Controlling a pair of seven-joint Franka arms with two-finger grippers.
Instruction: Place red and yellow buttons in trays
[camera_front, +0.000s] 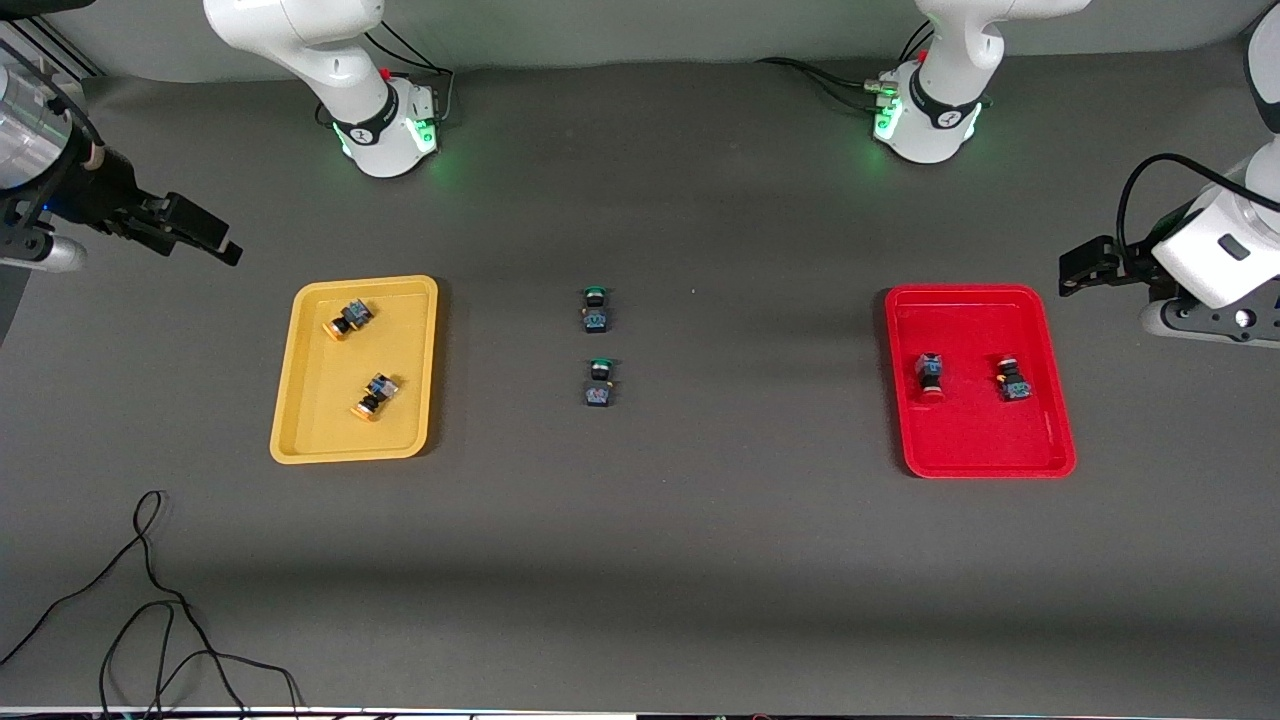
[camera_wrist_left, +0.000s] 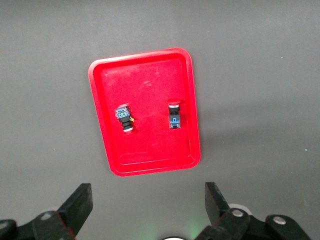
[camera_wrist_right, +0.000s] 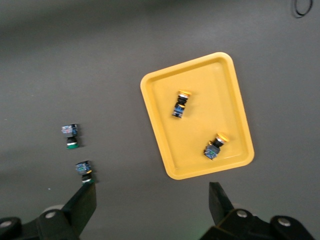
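Note:
The yellow tray (camera_front: 330, 420) lies toward the right arm's end of the table and holds two yellow-capped buttons (camera_front: 348, 319) (camera_front: 375, 395). The red tray (camera_front: 970, 440) lies toward the left arm's end and holds two red-capped buttons (camera_front: 930, 375) (camera_front: 1012, 378). My right gripper (camera_front: 215, 240) is open and empty, raised off the table's end beside the yellow tray (camera_wrist_right: 200, 80). My left gripper (camera_front: 1075, 275) is open and empty, raised beside the red tray (camera_wrist_left: 150, 85). The right wrist view shows both yellow buttons (camera_wrist_right: 181, 104) (camera_wrist_right: 215, 146). The left wrist view shows both red buttons (camera_wrist_left: 125, 119) (camera_wrist_left: 173, 117).
Two green-capped buttons (camera_front: 595, 308) (camera_front: 599, 382) lie on the dark mat midway between the trays, also in the right wrist view (camera_wrist_right: 70, 136) (camera_wrist_right: 84, 170). A thin black cable (camera_front: 150, 600) loops on the mat near the front camera at the right arm's end.

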